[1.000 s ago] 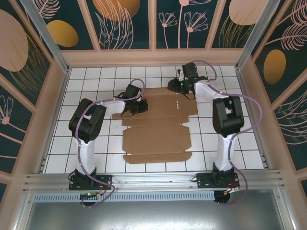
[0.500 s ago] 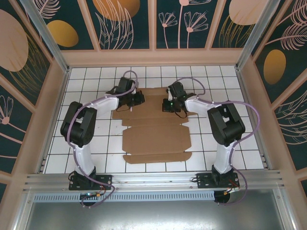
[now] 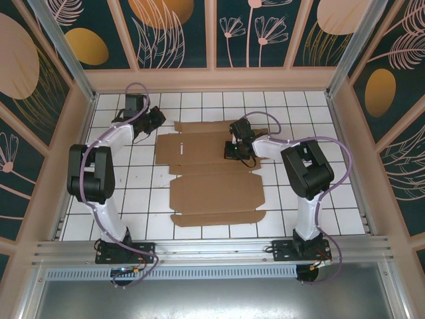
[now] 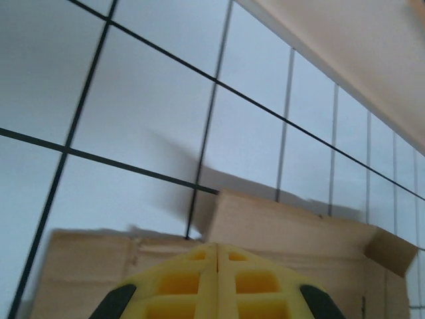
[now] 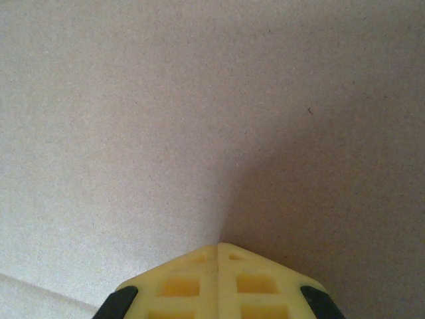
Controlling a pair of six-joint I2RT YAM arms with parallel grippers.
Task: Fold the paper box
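White gridded table inside dark floral wall panels; metal rail along near edge

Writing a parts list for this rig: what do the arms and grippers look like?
The left arm and right arm each have white links, black joint housings and a looping purple cable. The left gripper and right gripper have yellow fingers with moulded square pockets.

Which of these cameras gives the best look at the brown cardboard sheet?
The top external view: it shows nearly the whole paper box as a flat sheet, flaps and creases included. The left wrist view catches one edge and a corner flap; the right wrist view sees plain brown surface up close.
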